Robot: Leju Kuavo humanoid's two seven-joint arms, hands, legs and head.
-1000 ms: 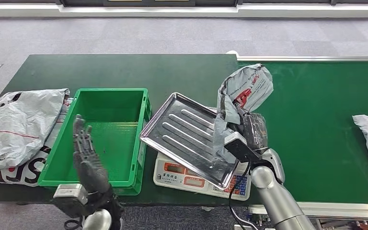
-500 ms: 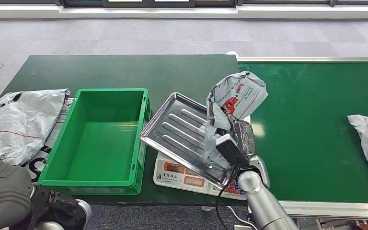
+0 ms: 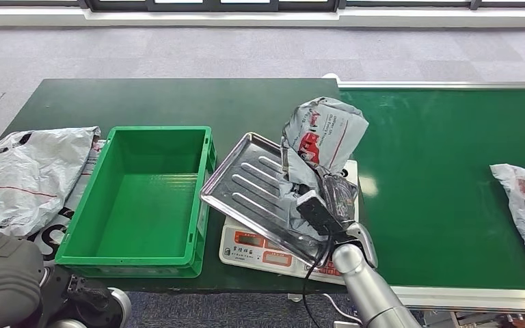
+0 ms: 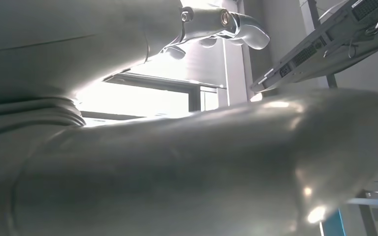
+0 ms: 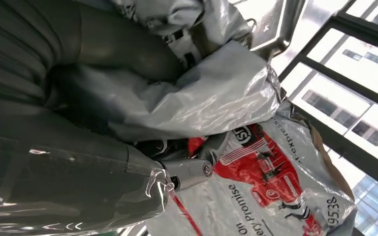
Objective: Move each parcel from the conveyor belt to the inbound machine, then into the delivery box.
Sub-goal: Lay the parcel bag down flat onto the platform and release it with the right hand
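My right hand (image 3: 338,198) letting go of the grey parcel (image 3: 321,133) over the steel tray (image 3: 246,181), green box (image 3: 143,198) at nine o'clock, left hand's state I can't tell.

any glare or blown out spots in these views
Head view: evenly lit, mild sheen on the steel tray. Left wrist view: window blown out white, highlights on a silver arm. Right wrist view: bright windows behind, glossy reflections on the parcel; the right hand is dark.

Parcel-sorting station, logistics setting: green conveyor belt (image 3: 451,171), weighing scale (image 3: 273,251) with steel tray (image 3: 260,184), green crate (image 3: 143,195), courier bags (image 3: 27,178) on desk (image 3: 178,102), grey carpet floor (image 3: 178,51).
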